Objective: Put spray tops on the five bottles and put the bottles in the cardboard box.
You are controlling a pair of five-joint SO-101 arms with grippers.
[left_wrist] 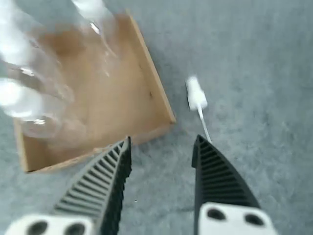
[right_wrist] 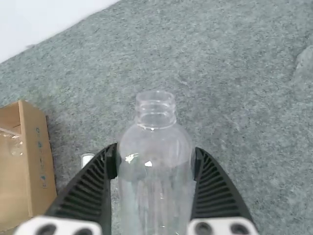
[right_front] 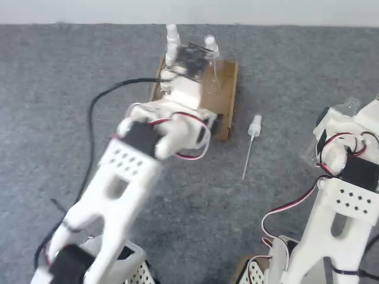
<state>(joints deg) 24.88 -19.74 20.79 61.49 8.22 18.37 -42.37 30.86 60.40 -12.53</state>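
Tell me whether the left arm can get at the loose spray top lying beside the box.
Probably yes. The left gripper is open and empty, and the spray top lies on bare carpet just beyond its fingertips, beside the cardboard box, with nothing between.

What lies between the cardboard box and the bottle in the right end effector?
A loose spray top lies on the carpet between the cardboard box and the bottle, per the high view.

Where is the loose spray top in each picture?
High view: spray top on the carpet beside the cardboard box.
Left wrist view: spray top near the box's corner, beyond the left hand.
Right wrist view: probably the white bit between box and bottle.
Shared landmark: the cardboard box.
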